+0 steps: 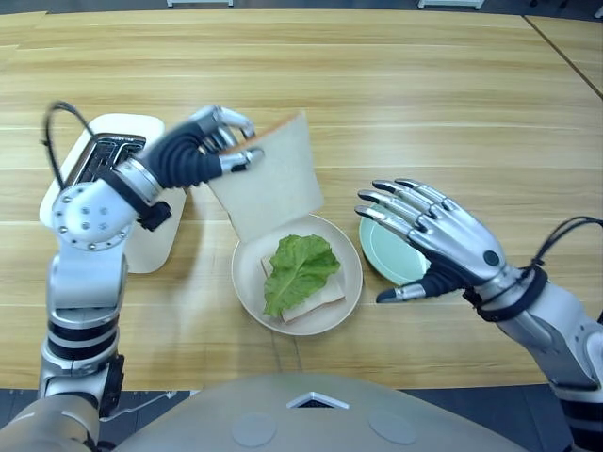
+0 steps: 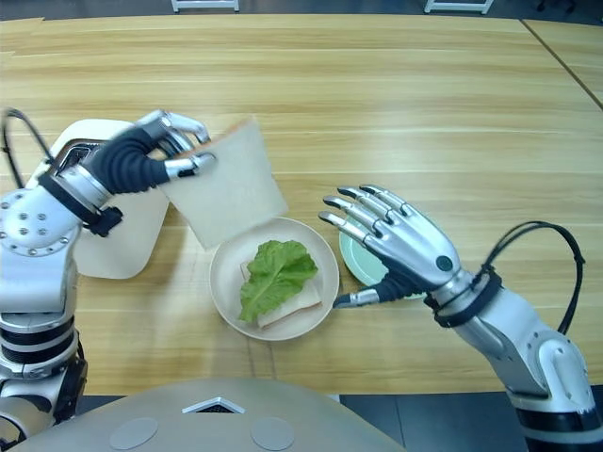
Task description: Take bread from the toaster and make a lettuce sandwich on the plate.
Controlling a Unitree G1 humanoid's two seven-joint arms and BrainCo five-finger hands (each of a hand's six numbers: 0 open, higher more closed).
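Wooden tabletop (image 1: pixel 424 113): the left hand (image 1: pixel 203 151) clasps a bread slice (image 1: pixel 273 179) in its fingers, tilted above the plate (image 1: pixel 247 292) rim, beside the toaster (image 1: pixel 108 146). On the plate, lettuce (image 1: pixel 300 268) tops a second slice (image 1: pixel 320 299). The right hand (image 1: pixel 443 245), fingers spread and empty, hovers over a green dish (image 1: pixel 391 259).

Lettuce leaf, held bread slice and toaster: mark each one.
Lettuce leaf (image 1: pixel 300 271), left eye view, middle of the leaf.
Bread slice (image 1: pixel 273 184), left eye view, bare white face.
Toaster (image 1: pixel 155 250), left eye view, lower white casing.

Your left hand (image 1: pixel 203 151), far left, pinches the pale square bread slice (image 1: pixel 273 184); your right hand (image 1: pixel 443 240), near right, hovers, fingers spread.
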